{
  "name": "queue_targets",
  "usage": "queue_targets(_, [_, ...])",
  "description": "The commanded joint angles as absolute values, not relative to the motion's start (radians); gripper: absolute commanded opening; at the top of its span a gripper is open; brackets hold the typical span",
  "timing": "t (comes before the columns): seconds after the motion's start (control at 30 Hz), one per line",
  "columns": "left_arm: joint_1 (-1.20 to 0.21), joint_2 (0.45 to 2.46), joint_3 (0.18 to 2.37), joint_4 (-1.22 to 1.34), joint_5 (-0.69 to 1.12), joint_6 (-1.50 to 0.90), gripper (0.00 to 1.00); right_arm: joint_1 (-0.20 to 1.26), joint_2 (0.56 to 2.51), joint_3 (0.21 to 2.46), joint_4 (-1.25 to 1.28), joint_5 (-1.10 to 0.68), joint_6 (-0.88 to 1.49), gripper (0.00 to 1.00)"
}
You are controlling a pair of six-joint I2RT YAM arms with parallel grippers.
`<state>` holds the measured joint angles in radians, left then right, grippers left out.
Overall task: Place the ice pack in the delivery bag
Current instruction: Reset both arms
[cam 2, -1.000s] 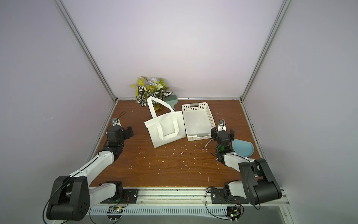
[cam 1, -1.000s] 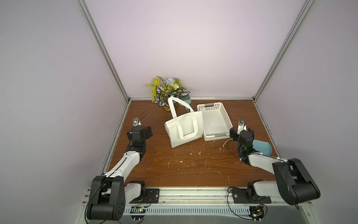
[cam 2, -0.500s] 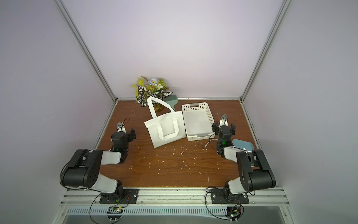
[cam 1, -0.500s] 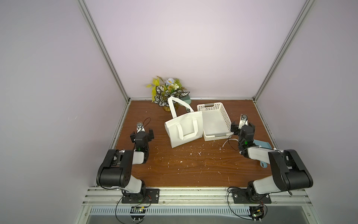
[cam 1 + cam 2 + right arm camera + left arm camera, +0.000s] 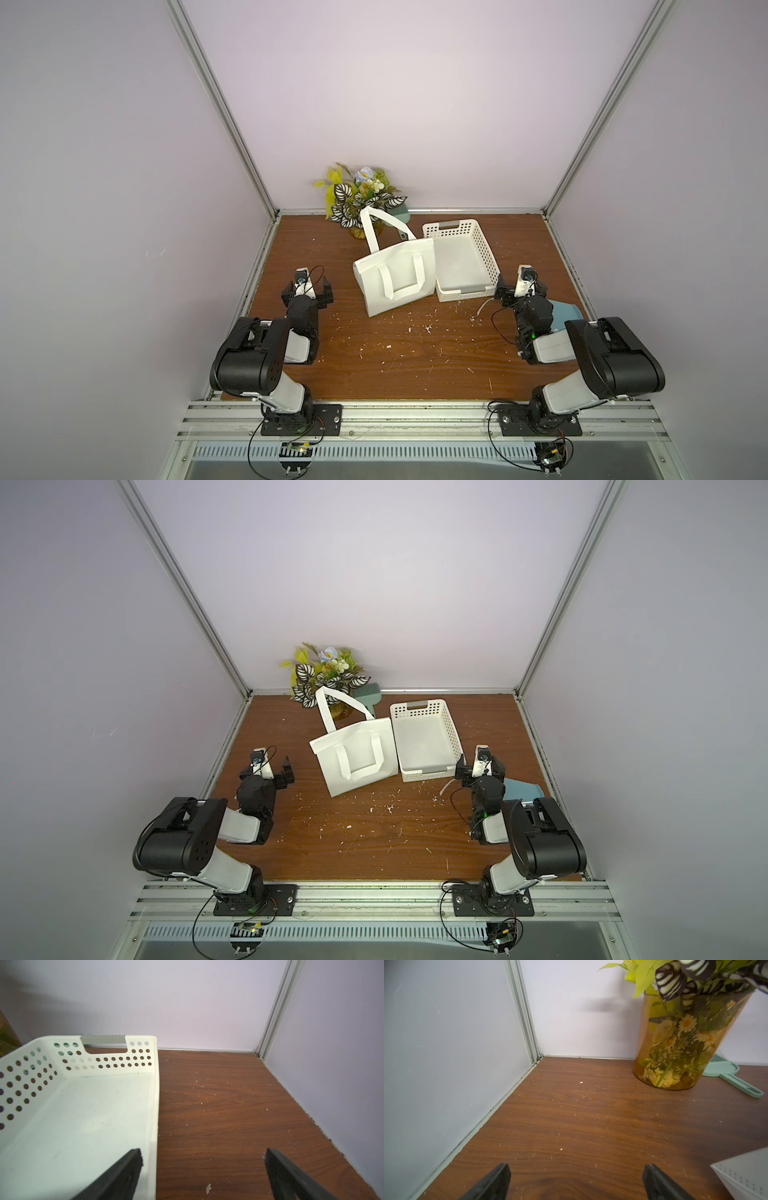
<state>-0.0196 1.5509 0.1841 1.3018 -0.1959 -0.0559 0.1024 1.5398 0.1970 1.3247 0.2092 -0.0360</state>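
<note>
Left arm [image 5: 249,361] & right arm [image 5: 611,361]: fat black joint housings, white link shells, white wrist cams [image 5: 301,278]. Thin black cables [image 5: 493,328] loop nr wrists. Black screwed base plates [image 5: 328,419]. Left tool [image 5: 577,1167], right tool [image 5: 203,1153]: black wedge fingers. Green LED [image 5: 532,334] on right forearm.

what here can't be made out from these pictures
Inside of the white soft tote delivery bag: both top views, its own upper side hides it.
Ice pack: shows in no view.
Blue rounded object: top views, right arm covers most of it.
Teal plastic brush: top views, leaves and bag strap hide part.
</note>
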Motion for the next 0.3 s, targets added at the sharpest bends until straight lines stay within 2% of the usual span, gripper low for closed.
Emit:
queue_targets(0.0, [-0.026, 1.551, 0.187, 1.348, -0.187, -0.045, 1.00, 0.098, 1.545, 0.200, 1.355, 0.192, -0.034, 0.99])
queue_targets(0.27, [-0.030, 1.551, 0.187, 1.349, -0.195, -0.045, 1.00, 0.087, 1.545, 0.207, 1.340, 0.166, -0.029, 0.99])
